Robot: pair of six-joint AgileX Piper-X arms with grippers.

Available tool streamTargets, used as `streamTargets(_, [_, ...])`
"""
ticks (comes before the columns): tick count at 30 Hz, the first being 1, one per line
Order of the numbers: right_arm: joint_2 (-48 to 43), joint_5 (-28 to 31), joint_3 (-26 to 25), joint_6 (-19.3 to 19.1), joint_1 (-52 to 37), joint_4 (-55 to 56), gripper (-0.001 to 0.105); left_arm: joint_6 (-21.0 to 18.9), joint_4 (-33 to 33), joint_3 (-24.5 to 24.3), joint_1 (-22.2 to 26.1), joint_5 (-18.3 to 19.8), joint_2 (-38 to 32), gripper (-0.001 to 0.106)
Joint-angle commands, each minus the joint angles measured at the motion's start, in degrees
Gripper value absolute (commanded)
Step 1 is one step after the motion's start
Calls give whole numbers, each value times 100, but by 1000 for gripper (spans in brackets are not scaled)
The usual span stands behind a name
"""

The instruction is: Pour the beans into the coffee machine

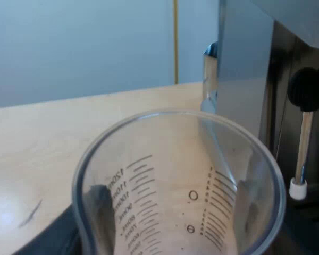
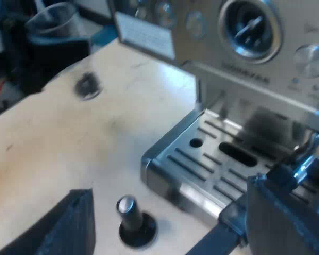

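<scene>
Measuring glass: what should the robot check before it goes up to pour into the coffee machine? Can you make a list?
1. Grip: the left gripper has its dark fingers on both sides of the measuring glass. Ok.
2. Glass upright: its rim faces up. Ok.
3. Beans inside: the bottom is hidden. Cannot tell.
4. Glass over the machine's top: it sits low beside the espresso machine, near the steam wand. Not ok.
5. Other arm out of the way: the right gripper is open, down by the drip tray and the tamper. Ok.
</scene>
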Motion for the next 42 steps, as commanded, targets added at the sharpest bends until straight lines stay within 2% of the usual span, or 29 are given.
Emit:
streamTargets(1, [-52, 36, -58, 89, 6, -124, 62, 11, 769, -185, -27, -179, -444, 29])
streamTargets(8, [-52, 182, -217, 229, 6, 2, 62, 11, 2018, -591, -27, -218, -1023, 29])
streamTargets(11, [-52, 350, -502, 150, 6, 321, 62, 11, 2382, -836, -27, -249, -1114, 29])
streamTargets(13, [-52, 350, -795, 30, 6, 620, 62, 11, 2652, -1082, -27, -415, -1119, 29])
streamTargets(18, [-65, 507, -1264, 0, 6, 1083, 62, 11, 3260, -1716, -27, -430, -1119, 29])
streamTargets(21, [-65, 561, -1530, 0, 6, 1332, 62, 11, 3488, -2048, -27, -430, -1119, 29])
streamTargets(28, [-35, 1090, -2162, -133, 6, 1938, 62, 36, 4010, -2710, -27, -430, -1119, 29])
streamTargets(31, [42, 1147, -2540, -199, 6, 2186, 62, 97, 4290, -2954, -27, -312, -1119, 29])
streamTargets(42, [513, 1398, -3717, -213, 6, 2890, 62, 95, 4521, -3591, -27, -26, -1108, 29])
